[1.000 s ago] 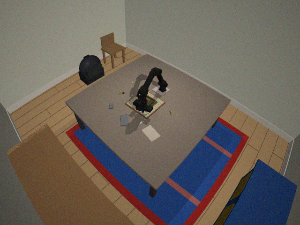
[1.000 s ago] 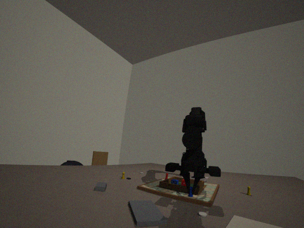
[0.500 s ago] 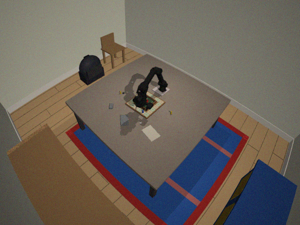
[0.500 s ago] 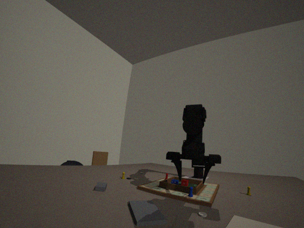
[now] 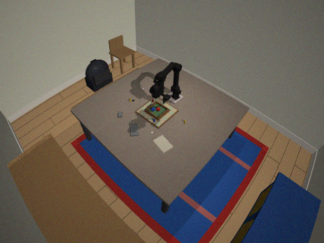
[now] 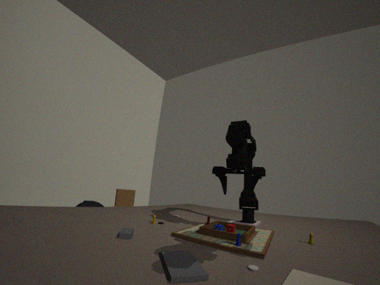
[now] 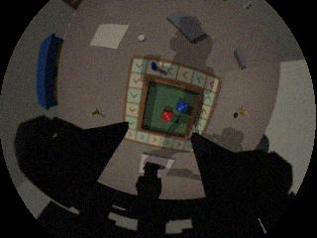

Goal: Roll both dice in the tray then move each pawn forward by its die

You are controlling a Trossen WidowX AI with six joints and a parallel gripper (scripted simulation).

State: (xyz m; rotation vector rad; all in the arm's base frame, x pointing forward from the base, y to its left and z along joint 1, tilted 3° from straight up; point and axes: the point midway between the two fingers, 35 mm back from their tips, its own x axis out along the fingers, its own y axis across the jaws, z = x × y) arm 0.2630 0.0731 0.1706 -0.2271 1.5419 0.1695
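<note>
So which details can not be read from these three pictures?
- Pips on the red die and blue die: too small and blurred in every view.
- Arrows on the board: too small in all but the wrist view.
- Red pawn: its base is hidden behind the tray wall in the exterior view.
- Gripper: its second finger merges with the dark arm there.

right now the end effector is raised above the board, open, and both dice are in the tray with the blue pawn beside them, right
Not quite. The blue pawn stands on the board's outer track, outside the tray, as the exterior view shows. The end effector is raised and open, and both dice are in the tray.
</note>
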